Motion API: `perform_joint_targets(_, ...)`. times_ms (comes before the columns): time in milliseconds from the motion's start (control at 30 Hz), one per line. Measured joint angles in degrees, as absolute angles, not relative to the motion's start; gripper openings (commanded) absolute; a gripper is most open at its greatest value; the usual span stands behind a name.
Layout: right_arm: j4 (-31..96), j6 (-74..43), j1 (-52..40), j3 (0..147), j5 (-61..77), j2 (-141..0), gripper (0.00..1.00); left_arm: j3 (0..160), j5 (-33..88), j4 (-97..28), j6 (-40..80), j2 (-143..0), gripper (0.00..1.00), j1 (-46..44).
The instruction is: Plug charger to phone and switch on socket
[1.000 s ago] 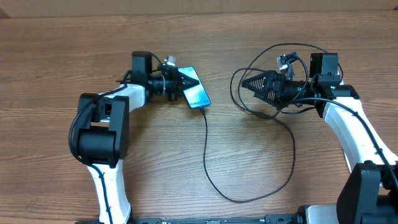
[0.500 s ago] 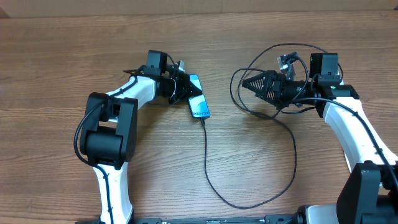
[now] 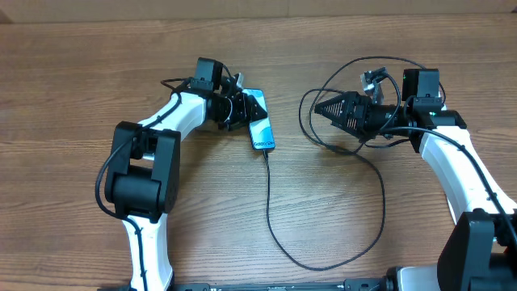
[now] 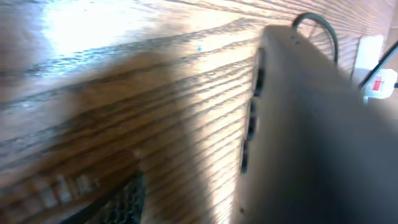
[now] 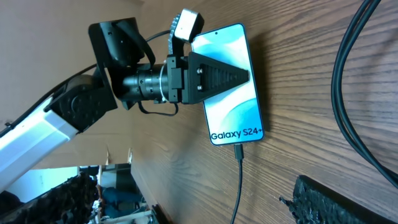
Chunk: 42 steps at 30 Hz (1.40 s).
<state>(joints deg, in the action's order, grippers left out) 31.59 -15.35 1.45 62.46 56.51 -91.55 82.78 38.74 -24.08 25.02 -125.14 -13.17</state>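
The phone lies on the wood table, its blue screen reading "Galaxy S24+". The charger's connector sits in the phone's bottom edge. Its thin black cable runs toward me, then curves right and up. My left gripper is open around the phone's top half. One black finger lies across the screen, and the other finger stands apart from the phone's side. My right gripper hangs open and empty, pointing left. A white piece with a red mark, apparently the socket, shows far right.
Black cable loops lie on the table beneath my right gripper and wrist. The far table edge runs along the top of the overhead view. In the right wrist view the table edge drops off to clutter beyond.
My left arm swung right and turned the phone closer to upright, shifting it slightly right and nearer. Its jaws then opened off the phone. The right arm has not moved.
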Motion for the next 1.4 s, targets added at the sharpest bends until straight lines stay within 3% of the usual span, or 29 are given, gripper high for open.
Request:
perform_joint_targets(367, 31.6, -15.2, 1.5, 62.5, 56.5, -91.5, 1.0, 83.3, 35.7, -26.8, 24.8, -124.2, 0.68, -13.2)
perform_joint_targets(600, 32.0, -15.2, 1.5, 62.5, 56.1, -91.5, 1.0, 83.9, 35.5, -28.1, 24.3, -123.9, 0.84, -13.1)
perform_joint_targets(800, 34.4, -15.1, 1.5, 62.5, 52.9, -91.5, 1.0, 86.3, 34.1, -35.8, 23.4, -123.9, 0.85, -11.4)
perform_joint_targets(967, 36.8, -15.1, 2.6, 62.5, 48.6, -91.5, 1.0, 91.1, 30.9, -47.8, 19.6, -124.3, 0.92, -9.9)
perform_joint_targets(1133, 42.2, -15.1, 5.4, 63.5, 41.6, -89.9, 1.0, 99.2, 27.6, -57.6, 16.0, -124.4, 0.92, -9.6)
perform_joint_targets(1400, 50.2, -15.0, 11.1, 70.0, 17.3, -85.0, 1.0, 101.6, 25.7, -59.8, 12.2, -120.9, 0.95, -11.1)
